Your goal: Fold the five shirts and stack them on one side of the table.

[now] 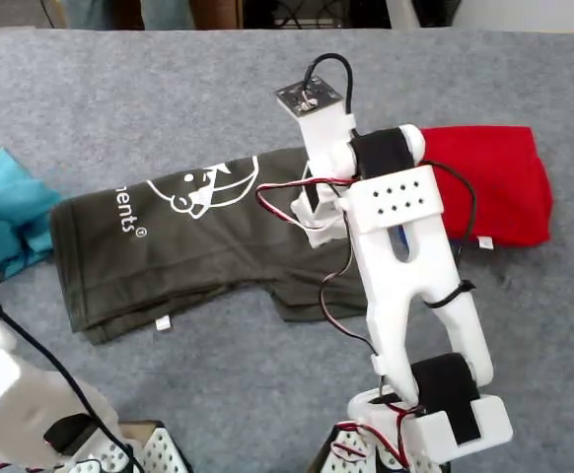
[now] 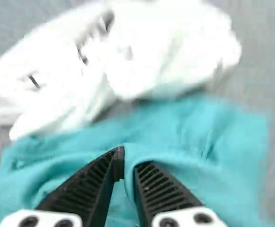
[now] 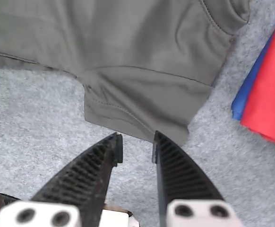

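An olive shirt [image 1: 188, 246] with a white print lies part-folded across the middle of the table. The right arm [image 1: 395, 212] stretches over its right end. My right gripper [image 3: 135, 137] hangs open and empty above the grey cloth, just short of the olive shirt's sleeve [image 3: 142, 109]. A folded red shirt [image 1: 494, 182] lies at the right on a blue one [image 3: 248, 90]. At the left edge is a crumpled teal shirt [image 1: 6, 212]. My left gripper [image 2: 129, 158] hovers over the teal shirt [image 2: 184, 142], its fingers a narrow gap apart. A white shirt [image 2: 114, 61] lies beyond.
The table wears a grey felt cover [image 1: 119, 89]. The left arm's base [image 1: 31, 414] sits at the near left corner and the right arm's base [image 1: 435, 414] at the near middle. Red and black wires [image 1: 297, 202] hang along the right arm.
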